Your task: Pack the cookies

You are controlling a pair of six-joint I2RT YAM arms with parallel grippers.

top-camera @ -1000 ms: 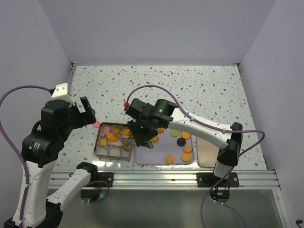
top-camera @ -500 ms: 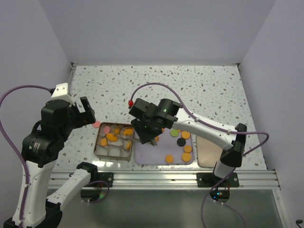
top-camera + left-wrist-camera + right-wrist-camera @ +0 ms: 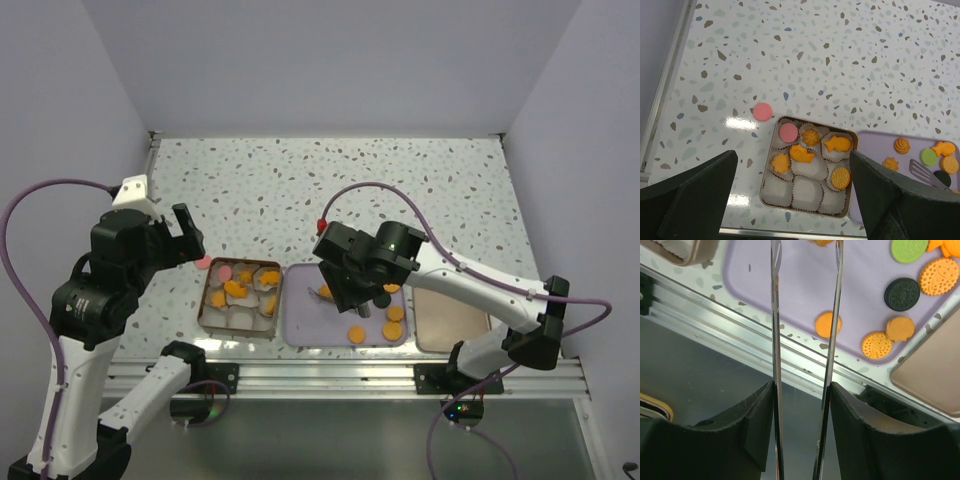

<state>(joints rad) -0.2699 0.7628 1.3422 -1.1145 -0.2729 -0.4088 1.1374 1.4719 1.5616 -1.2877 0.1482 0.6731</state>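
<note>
Several cookies lie in the paper cups of the brown tin (image 3: 769, 189): a pink disc (image 3: 788, 132), two orange fish, flowers and a round one (image 3: 840, 177). One pink cookie (image 3: 762, 111) lies on the table beside the tin. More cookies sit on the purple tray (image 3: 800, 285): a green one (image 3: 906, 249), a black one (image 3: 902, 294) and several orange ones. My right gripper (image 3: 802, 405) hangs over this tray, shut on metal tongs (image 3: 776, 315) whose blades stand apart. The tong tips run off the view's top edge. My left gripper (image 3: 791, 165) hovers high above the tin, open and empty.
A tan lid (image 3: 450, 320) lies right of the purple tray (image 3: 300, 325). The aluminium rail (image 3: 340, 378) runs along the table's near edge, just below tin and tray. White walls close in the speckled table on three sides.
My right arm has swung right, from over the purple tray's left part to over its middle, carrying the tongs, whose blades have spread slightly. The left arm has barely moved.
</note>
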